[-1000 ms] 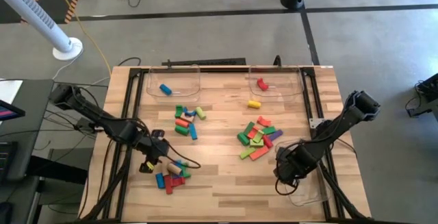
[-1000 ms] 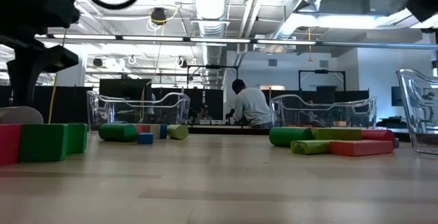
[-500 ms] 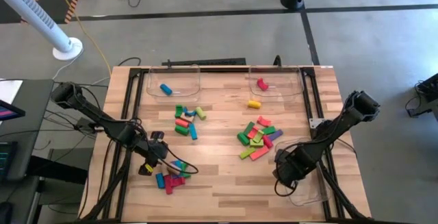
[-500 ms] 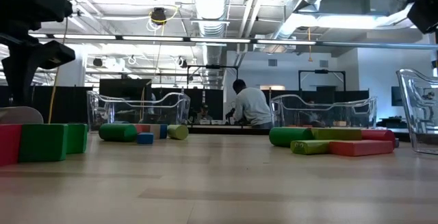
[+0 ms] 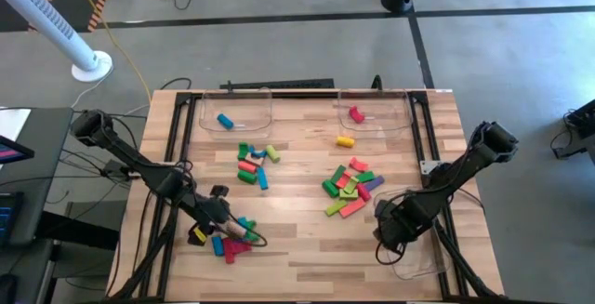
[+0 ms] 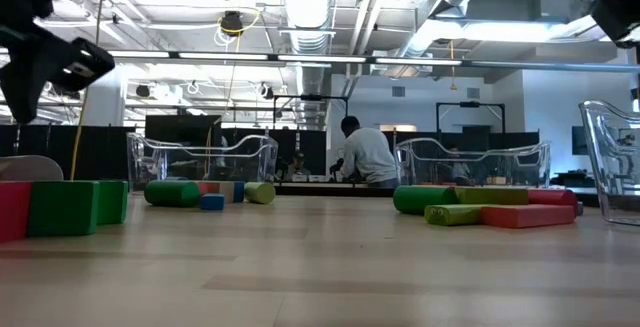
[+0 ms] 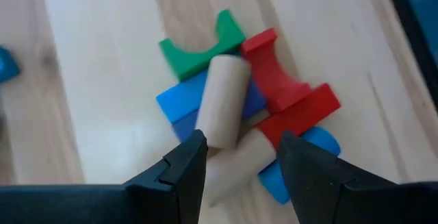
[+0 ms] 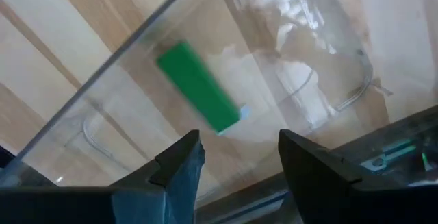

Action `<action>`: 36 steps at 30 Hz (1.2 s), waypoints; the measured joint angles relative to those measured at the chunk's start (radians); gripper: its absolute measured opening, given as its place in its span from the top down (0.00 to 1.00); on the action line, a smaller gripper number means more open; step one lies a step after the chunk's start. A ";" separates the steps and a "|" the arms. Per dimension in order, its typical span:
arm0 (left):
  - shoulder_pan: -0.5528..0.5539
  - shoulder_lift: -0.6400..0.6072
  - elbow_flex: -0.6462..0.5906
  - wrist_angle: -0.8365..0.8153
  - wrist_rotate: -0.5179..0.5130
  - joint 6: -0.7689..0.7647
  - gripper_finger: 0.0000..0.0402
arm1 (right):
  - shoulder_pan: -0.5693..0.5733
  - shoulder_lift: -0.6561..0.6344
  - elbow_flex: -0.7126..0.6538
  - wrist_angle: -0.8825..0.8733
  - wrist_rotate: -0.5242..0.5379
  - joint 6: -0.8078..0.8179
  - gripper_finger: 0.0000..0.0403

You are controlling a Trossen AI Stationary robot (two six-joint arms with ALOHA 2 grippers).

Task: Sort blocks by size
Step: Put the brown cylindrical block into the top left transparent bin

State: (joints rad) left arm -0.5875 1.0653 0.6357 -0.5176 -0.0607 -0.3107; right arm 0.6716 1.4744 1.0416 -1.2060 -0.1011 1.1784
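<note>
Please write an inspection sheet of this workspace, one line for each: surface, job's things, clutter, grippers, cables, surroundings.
Surface: wooden table in a dark frame.
Job's things: blocks in three loose piles: middle, right, near left; a green block lies in the near right tray; blue block in the far left tray; red block in the far right tray.
Clutter: nothing seen.
Grippers: left gripper open over a tan cylinder; right gripper open above the near right tray, empty.
Cables: yellow cable on the floor.
Surroundings: white fan; a person beyond the table.
</note>
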 joint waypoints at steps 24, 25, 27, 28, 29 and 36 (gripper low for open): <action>-0.099 0.173 0.000 0.073 -0.173 -0.031 0.57 | -0.041 -0.187 0.001 0.145 0.316 -0.145 0.43; -0.099 0.181 0.000 0.075 -0.185 -0.031 0.56 | -0.045 -0.187 0.001 0.149 0.316 -0.154 0.43; -0.099 0.194 0.000 0.084 -0.200 -0.031 0.55 | -0.053 -0.187 0.001 0.151 0.316 -0.166 0.43; -0.099 0.198 0.000 0.089 -0.202 -0.031 0.54 | -0.057 -0.187 0.001 0.150 0.316 -0.171 0.43; -0.099 0.202 0.000 0.090 -0.206 -0.031 0.53 | -0.061 -0.187 0.001 0.151 0.316 -0.180 0.43; -0.099 0.278 0.000 0.094 -0.209 -0.043 0.48 | -0.086 -0.187 0.001 0.190 0.330 -0.244 0.43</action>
State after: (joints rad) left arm -0.6861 1.3433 0.6361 -0.4236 -0.2701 -0.3538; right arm 0.5853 1.2877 1.0428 -1.0160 0.2293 0.9343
